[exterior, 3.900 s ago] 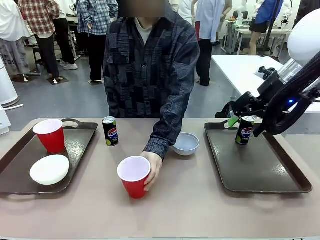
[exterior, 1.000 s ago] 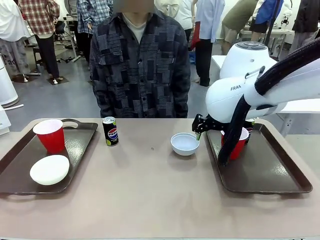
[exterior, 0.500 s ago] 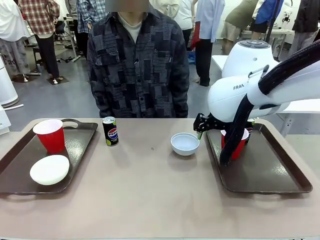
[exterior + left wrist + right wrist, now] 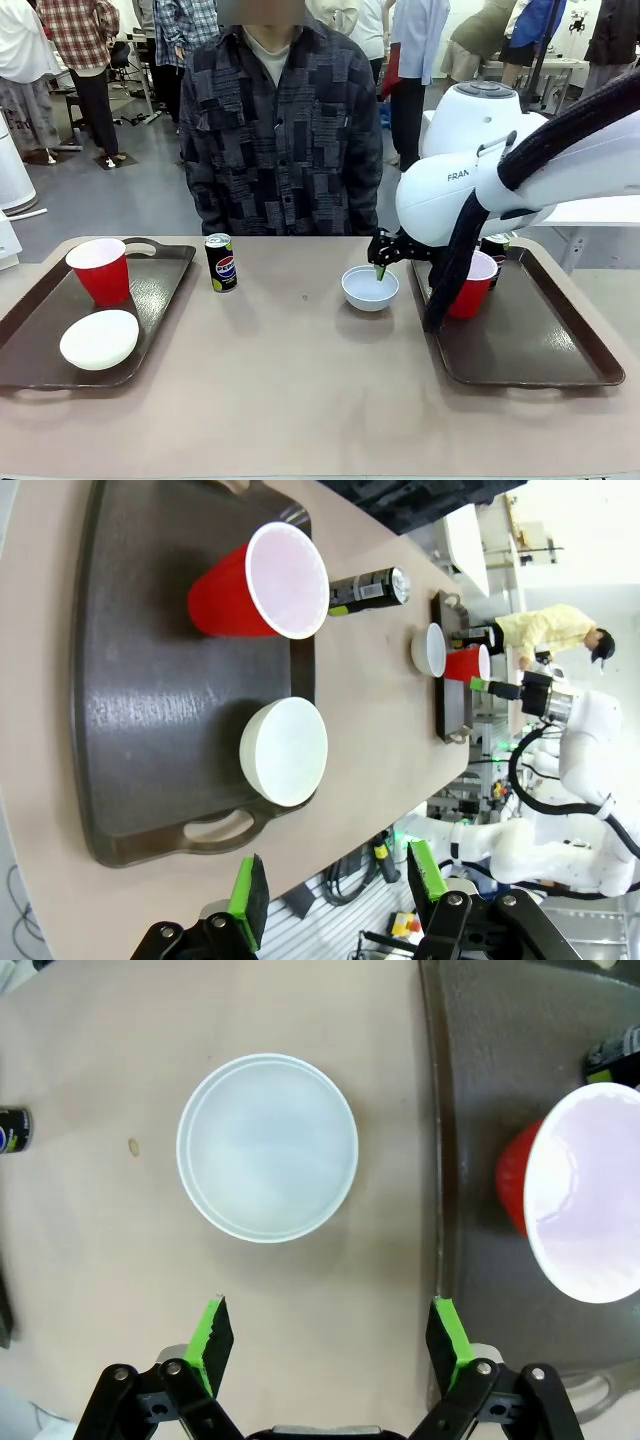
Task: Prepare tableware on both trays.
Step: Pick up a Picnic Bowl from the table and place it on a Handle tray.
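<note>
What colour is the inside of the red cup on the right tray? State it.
White; the red plastic cup shows it best in the right wrist view.

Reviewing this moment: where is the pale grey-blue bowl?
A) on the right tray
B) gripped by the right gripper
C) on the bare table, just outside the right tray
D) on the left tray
C: the bowl rests on the bare table just outside the right tray, and the right gripper hovers over it with its fingers spread wide, not touching it.
</note>
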